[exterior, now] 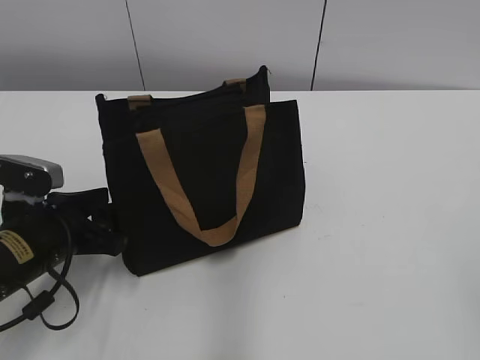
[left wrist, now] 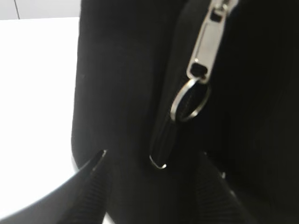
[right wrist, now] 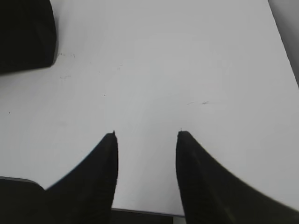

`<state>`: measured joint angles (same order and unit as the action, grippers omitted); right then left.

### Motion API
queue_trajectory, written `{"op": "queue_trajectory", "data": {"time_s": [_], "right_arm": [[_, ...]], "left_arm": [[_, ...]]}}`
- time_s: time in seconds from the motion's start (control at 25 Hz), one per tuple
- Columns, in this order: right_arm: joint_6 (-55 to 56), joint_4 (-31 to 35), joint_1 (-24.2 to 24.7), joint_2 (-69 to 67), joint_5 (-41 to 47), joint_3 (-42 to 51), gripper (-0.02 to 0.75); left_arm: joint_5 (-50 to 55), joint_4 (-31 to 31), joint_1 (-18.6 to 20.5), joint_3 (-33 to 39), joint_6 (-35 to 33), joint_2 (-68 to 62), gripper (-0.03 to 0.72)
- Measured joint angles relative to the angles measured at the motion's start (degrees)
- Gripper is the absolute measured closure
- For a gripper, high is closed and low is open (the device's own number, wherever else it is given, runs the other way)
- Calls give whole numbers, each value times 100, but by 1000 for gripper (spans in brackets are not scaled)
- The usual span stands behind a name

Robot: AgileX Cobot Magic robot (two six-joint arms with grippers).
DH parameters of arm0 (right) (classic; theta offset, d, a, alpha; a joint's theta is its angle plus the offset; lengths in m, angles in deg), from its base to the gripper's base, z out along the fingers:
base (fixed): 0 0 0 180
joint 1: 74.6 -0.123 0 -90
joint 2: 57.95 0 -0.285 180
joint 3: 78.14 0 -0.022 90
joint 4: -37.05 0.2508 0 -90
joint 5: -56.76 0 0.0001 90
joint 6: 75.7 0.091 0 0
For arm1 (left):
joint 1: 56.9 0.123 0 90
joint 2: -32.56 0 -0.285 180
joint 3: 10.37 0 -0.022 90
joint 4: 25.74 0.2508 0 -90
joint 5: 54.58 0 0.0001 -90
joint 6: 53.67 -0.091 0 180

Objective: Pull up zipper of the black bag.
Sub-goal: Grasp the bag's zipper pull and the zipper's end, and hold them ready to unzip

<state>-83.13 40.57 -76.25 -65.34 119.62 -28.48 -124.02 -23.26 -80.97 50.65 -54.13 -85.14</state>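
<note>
- Nearest the exterior camera we log the left arm at lower left, its black gripper (exterior: pixel 105 229) pressed up against the left end of the black bag (exterior: pixel 202 176); from this angle we cannot tell how its jaws stand.
- We note the bag upright on the white tabletop (exterior: pixel 390 225), left of centre, with a tan handle (exterior: pixel 214 187) hanging in a U down its front panel and two tan tabs at the top edge.
- We do not see the right arm in the exterior view.
- Left wrist view: we see two dark fingertips (left wrist: pixel 96 161) at the bottom edge, spread apart, so the left jaws are open, close against the bag's end face.
- Between and above them we record the zipper (left wrist: pixel 203 51), a silver slider with a round ring (left wrist: pixel 189 100) hanging from it, on the black track near the upper right. The ring hangs above the fingertips, not held.
- Right wrist view: we see the right gripper (right wrist: pixel 147 135) over bare tabletop, jaws open and holding nothing; a corner of the bag shows at upper left, well apart.
</note>
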Motion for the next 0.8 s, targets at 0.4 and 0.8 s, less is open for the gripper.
{"op": "queue_trajectory", "data": {"time_s": [0.4, 0.8], "right_arm": [[0, 0, 0, 0, 0, 0, 411], [0, 0, 0, 0, 0, 0, 411]], "left_arm": [[-23, -18, 0, -171, 0, -242, 325], [-23, -13, 0, -171, 0, -246, 363]]}}
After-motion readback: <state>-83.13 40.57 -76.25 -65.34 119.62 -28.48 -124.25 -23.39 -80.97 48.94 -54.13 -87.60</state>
